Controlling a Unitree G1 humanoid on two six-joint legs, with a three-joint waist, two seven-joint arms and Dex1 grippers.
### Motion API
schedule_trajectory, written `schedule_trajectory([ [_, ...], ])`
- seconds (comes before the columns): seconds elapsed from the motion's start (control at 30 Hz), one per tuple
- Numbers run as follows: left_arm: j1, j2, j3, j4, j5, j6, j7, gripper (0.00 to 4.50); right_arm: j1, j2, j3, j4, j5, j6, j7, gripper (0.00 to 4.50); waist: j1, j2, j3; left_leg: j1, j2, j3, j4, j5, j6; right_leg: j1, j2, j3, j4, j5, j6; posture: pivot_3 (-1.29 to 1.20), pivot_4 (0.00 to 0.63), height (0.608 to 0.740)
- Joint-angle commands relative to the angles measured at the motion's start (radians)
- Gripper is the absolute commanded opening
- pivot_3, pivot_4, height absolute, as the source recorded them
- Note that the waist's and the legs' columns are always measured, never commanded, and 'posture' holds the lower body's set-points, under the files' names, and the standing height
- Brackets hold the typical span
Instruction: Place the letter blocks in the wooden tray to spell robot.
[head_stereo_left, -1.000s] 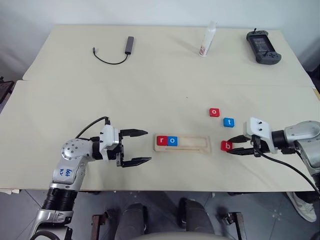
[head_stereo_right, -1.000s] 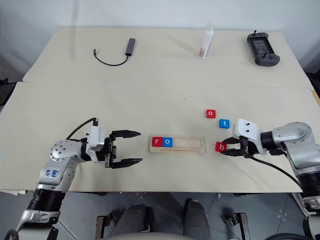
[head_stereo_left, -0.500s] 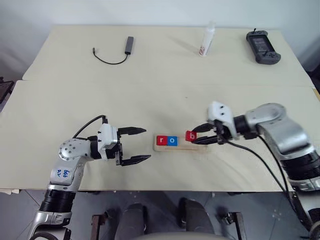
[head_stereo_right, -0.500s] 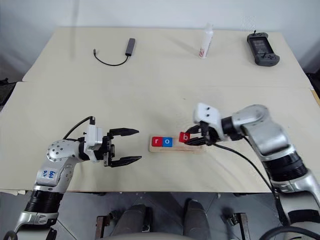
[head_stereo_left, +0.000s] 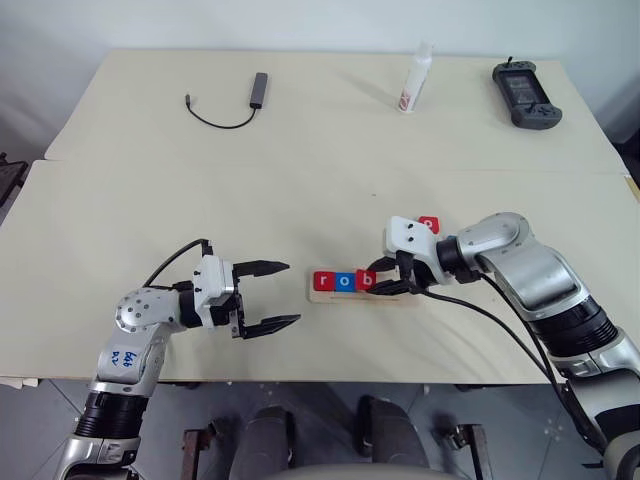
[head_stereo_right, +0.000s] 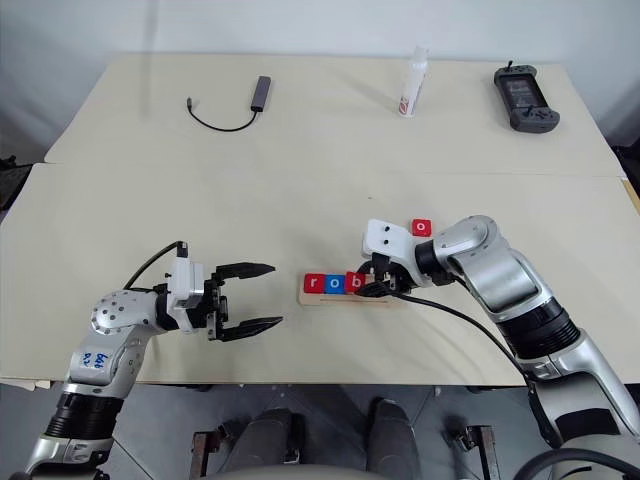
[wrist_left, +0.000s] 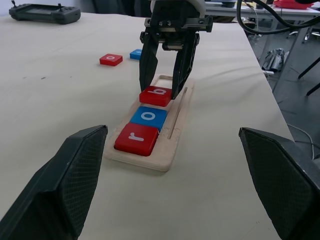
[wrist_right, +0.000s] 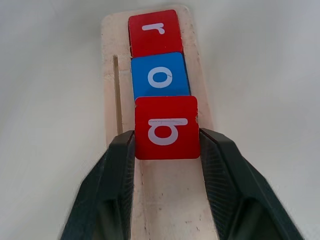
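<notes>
White lowercase "r" on a red square tile (wrist_left: 136, 139), "o" on a blue square tile (wrist_left: 149, 117), "b" on another red tile (wrist_left: 156, 95); "o" on a loose red tile (wrist_left: 111, 59).

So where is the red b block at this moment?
In the right wrist view, the red b block is just above the wooden tray, third in line right after the blue o block, with the right gripper fingers at its two sides.

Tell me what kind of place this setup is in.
Probably a robotics lab or test room: a plain table carries a handheld controller, a USB hub with cable and a spray bottle, and cables hang near another desk.
</notes>
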Motion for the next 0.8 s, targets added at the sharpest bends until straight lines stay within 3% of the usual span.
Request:
schedule_trajectory([
  [0.03,0.008,-0.002,0.004,-0.039,-0.017,-0.016,0.006,4.5,-0.019,0.0,-0.026,-0.021,0.003,-0.002,-0.004,3.16,-0.001,0.0,0.0,0.0,0.0,0.0,0.0,0.0,0.0,0.0,0.0,0.0,0.0,0.0,0.0,0.0,0.15,0.74],
  [0.17,0.006,-0.007,0.001,-0.031,-0.016,-0.021,0.005,4.5,-0.008,-0.043,-0.068,-0.068,0.037,0.019,0.02,4.49,0.0,0.0,0.0,0.0,0.0,0.0,0.0,0.0,0.0,0.0,0.0,0.0,0.0,0.0,0.0,0.0,0.15,0.74],
  [0.43,0.001,-0.014,-0.003,-0.011,-0.011,-0.036,0.002,4.5,0.137,-0.119,-0.266,-0.144,0.108,0.04,-0.045,4.49,0.003,0.0,0.0,0.0,0.0,0.0,0.0,0.0,0.0,0.0,0.0,0.0,0.0,0.0,0.0,0.0,0.15,0.74],
  [0.6,0.002,-0.008,0.008,0.025,-0.008,-0.048,0.003,4.5,0.425,-0.078,-0.621,-0.211,0.189,-0.042,-0.174,4.49,0.015,0.0,0.0,0.0,0.0,0.0,-0.001,0.0,0.0,0.001,0.0,0.0,-0.001,0.0,0.0,0.0,0.15,0.74],
  [0.7,-0.003,-0.006,0.019,0.046,-0.006,-0.048,0.012,4.5,0.574,-0.045,-0.744,-0.231,0.189,-0.126,-0.225,4.49,0.024,0.0,0.0,0.001,0.0,0.001,-0.001,0.0,0.0,0.001,0.0,0.0,-0.001,0.0,0.0,0.0,0.15,0.74],
  [0.8,-0.016,0.0,0.03,0.073,-0.007,-0.041,0.018,4.5,0.793,0.052,-0.899,-0.222,0.227,-0.353,-0.178,4.49,0.029,0.0,0.0,0.002,0.0,0.001,-0.001,0.0,0.0,0.002,0.001,0.0,-0.001,0.0,0.0,0.0,0.15,0.74],
])
